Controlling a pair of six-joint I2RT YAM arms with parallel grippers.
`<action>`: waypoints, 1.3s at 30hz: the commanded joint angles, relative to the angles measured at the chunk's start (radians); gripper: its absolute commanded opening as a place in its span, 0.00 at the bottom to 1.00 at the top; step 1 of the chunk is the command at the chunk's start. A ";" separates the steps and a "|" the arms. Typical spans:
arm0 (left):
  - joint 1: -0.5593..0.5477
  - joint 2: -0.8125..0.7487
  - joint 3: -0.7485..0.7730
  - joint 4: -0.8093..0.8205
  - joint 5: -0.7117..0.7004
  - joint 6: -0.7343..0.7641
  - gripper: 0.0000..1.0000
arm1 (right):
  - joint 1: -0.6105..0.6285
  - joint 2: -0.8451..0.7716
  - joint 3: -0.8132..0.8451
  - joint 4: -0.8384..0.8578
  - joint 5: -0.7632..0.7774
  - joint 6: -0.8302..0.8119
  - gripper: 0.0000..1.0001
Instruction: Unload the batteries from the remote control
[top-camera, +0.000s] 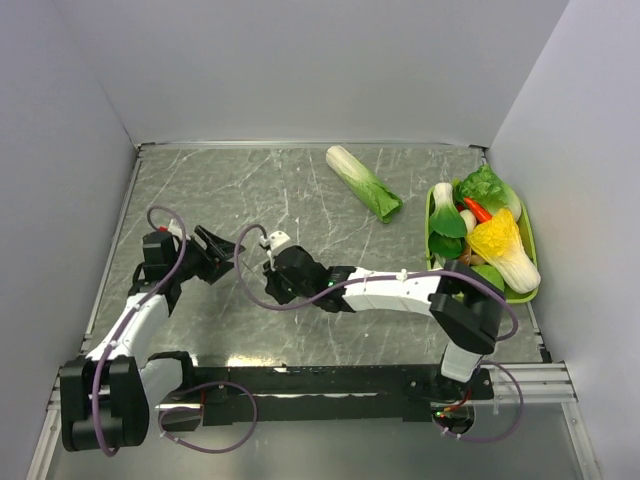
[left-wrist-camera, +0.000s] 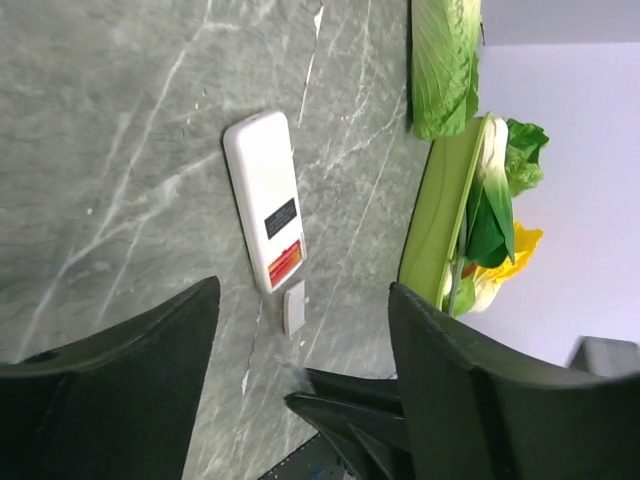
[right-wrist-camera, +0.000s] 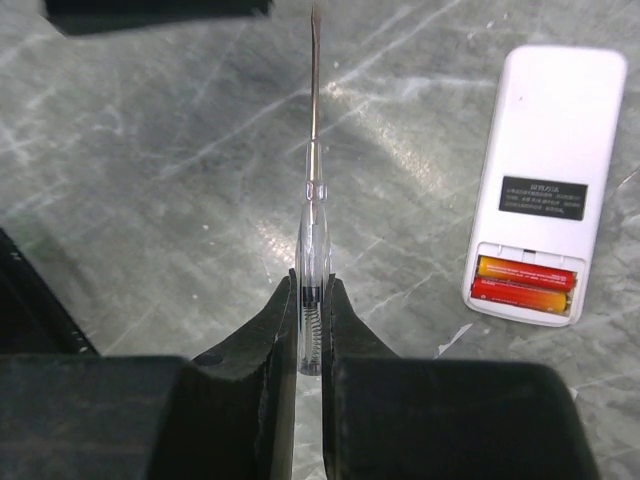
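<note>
With my right end effector (right-wrist-camera: 310, 285) clamped on the screwdriver (right-wrist-camera: 313, 200) and the left end effector (left-wrist-camera: 305, 292) spread wide, I should first close the left on the screwdriver, so that the right can let go and grip it anew, with the batteries (right-wrist-camera: 525, 283) exposed in the remote (right-wrist-camera: 545, 150) lying face-down on the counter (right-wrist-camera: 150, 150).

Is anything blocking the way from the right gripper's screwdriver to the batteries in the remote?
Nothing visible does. The right gripper holds the screwdriver over bare table beside the remote control. The batteries lie uncovered in it, and the cover lies off by the remote's end.
</note>
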 joint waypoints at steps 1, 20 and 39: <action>-0.031 0.012 -0.034 0.114 0.033 -0.052 0.71 | -0.009 -0.099 -0.010 0.060 0.009 0.022 0.00; -0.145 0.088 0.041 0.048 -0.059 -0.020 0.26 | -0.011 -0.113 -0.030 0.056 0.023 -0.003 0.00; -0.148 0.093 -0.105 0.450 0.098 -0.380 0.01 | -0.023 -0.254 -0.254 0.344 0.029 0.056 0.60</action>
